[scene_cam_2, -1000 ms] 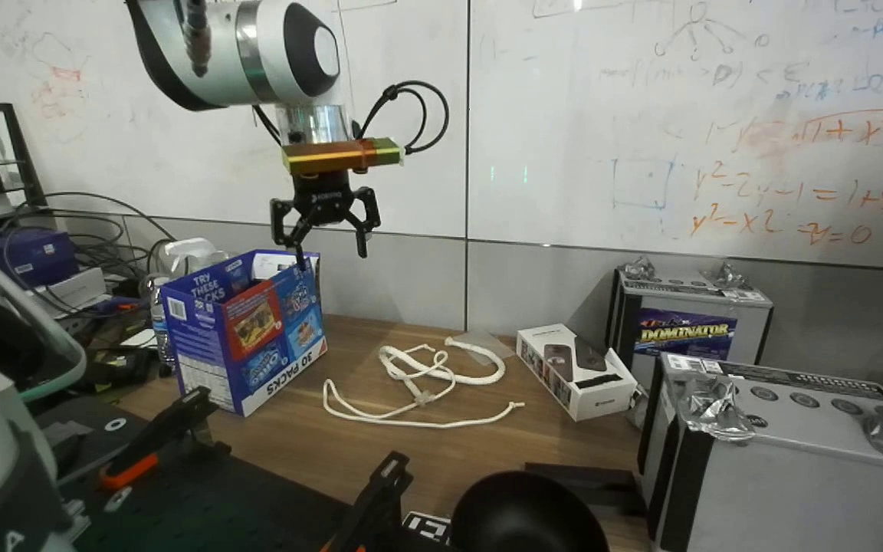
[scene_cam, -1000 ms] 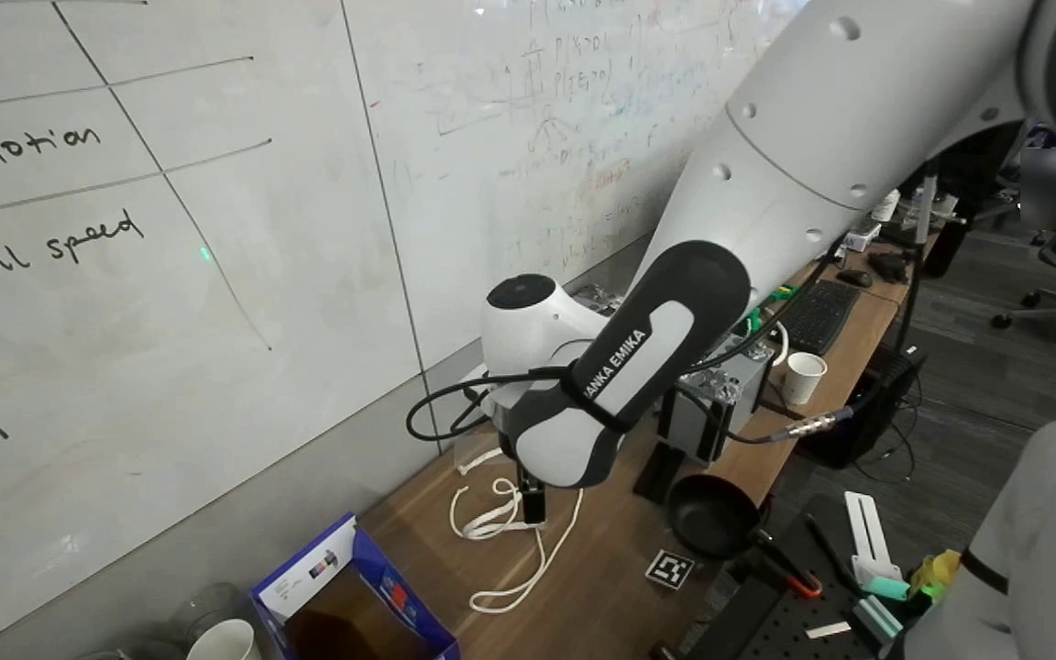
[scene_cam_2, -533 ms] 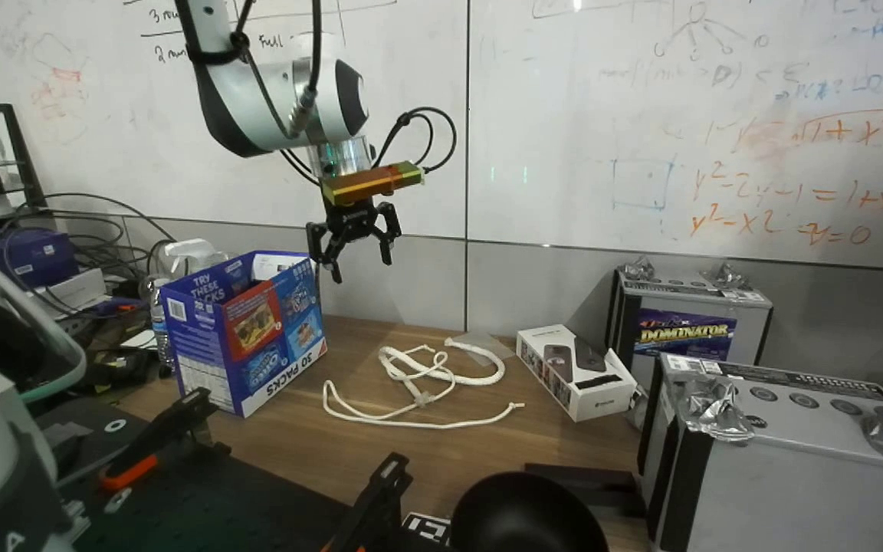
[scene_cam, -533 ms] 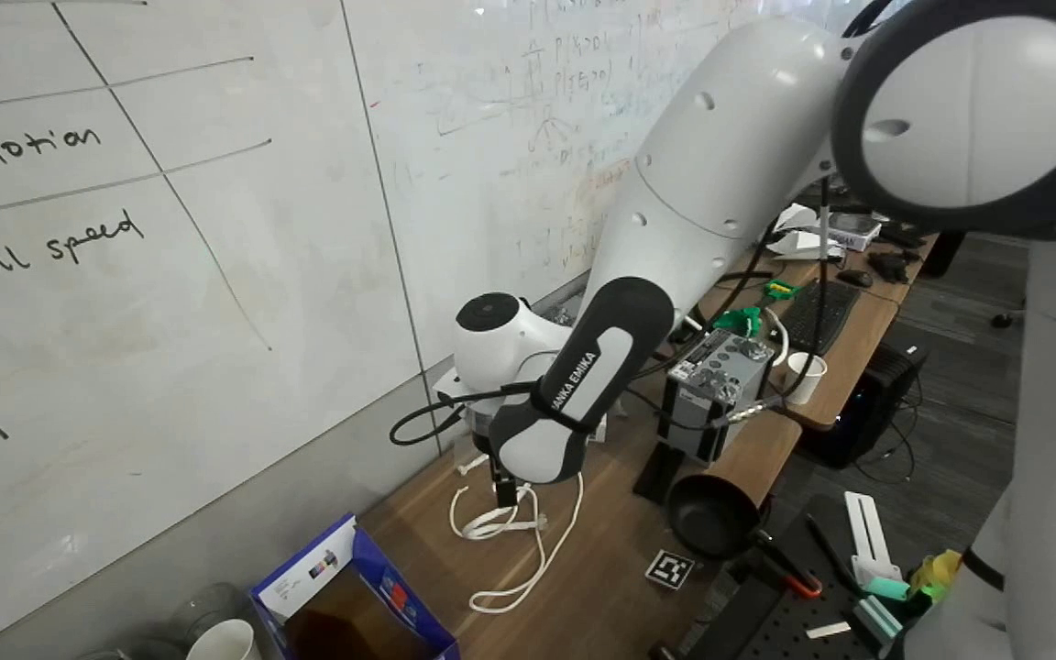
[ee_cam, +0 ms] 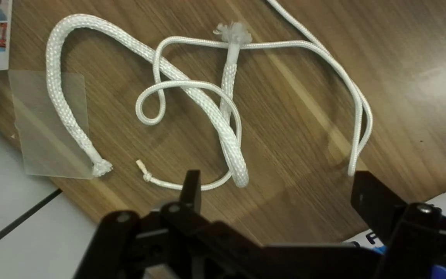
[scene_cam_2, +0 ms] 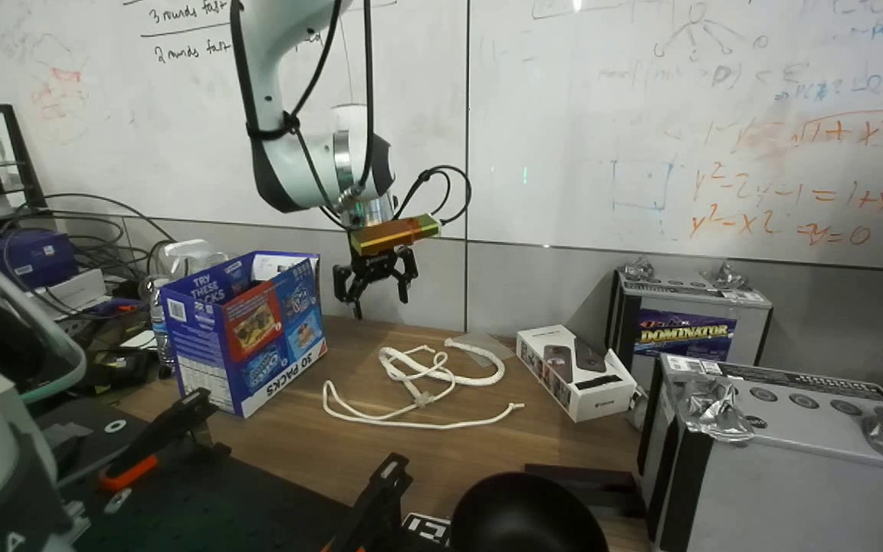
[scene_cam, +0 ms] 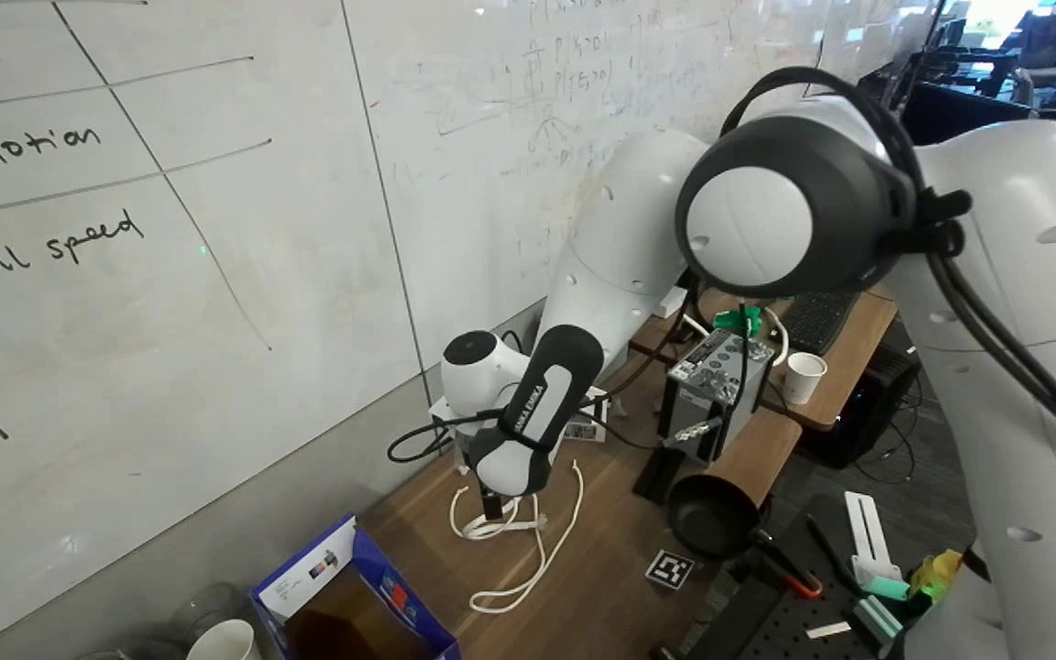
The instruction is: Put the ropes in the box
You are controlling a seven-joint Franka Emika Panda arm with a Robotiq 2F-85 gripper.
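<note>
**Gripper [scene_cam_2: 381, 303] spread wide above the table [scene_cam_2: 441, 456], ropes [scene_cam_2: 423, 398] lying near the box [scene_cam_2: 257, 345]**

My two fingers [ee_cam: 191, 190] stand well apart; in the wrist view, wood and a bend of rope show between them, lower down; in an exterior view my arm [scene_cam_2: 280, 165] reaches down and my fingertips [scene_cam_2: 403, 293] hang in the air, clear of the ropes.

Both ropes lie on the table, white and loosely curled; the thick rope [ee_cam: 130, 42] bends like a hook, with one frayed end on a clear sheet [ee_cam: 48, 130]; its other frayed end meets the thin rope [ee_cam: 196, 41], and I cannot tell which is on top there; elsewhere the thin rope loops over the thick; its knotted tip lies near one of my fingers in the wrist view.

The box stands upright, blue and open-topped, with wood showing between it and the ropes; both exterior views show it, and a corner of it enters my wrist view; on the ropes' other side sits a white carton [scene_cam_2: 602, 400], just beside the sheet; past it stand two grey cases [scene_cam_2: 802, 479]; a black pan [scene_cam_2: 530, 514] sits nearer that camera; a whiteboard [scene_cam_2: 602, 92] rises behind.
</note>
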